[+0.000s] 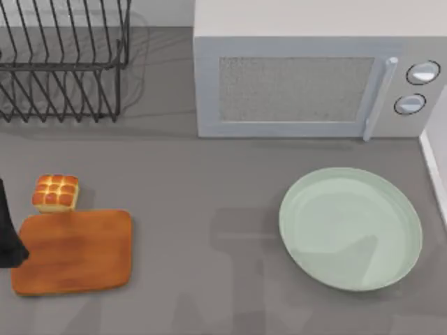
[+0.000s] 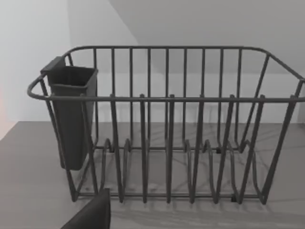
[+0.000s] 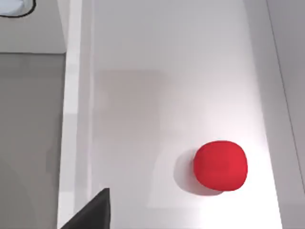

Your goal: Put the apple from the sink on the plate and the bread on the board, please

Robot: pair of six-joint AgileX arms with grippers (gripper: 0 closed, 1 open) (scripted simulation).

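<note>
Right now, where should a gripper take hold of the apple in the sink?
Grip the apple across its widest middle, coming straight down from above. It is a smooth rounded fruit lying alone on the flat white sink floor, apart from the walls, so probably any finger direction fits.

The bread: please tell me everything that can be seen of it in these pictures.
The bread is a small square bun with a glossy golden-brown top scored into a grid of squares, and paler sides. It looks whole and sits upright on the grey table at the top view's left side, just behind the far left corner of the board. It seems to touch or nearly touch the board's edge; I cannot tell which. It is not yet on the board, and no gripper holds it.
</note>
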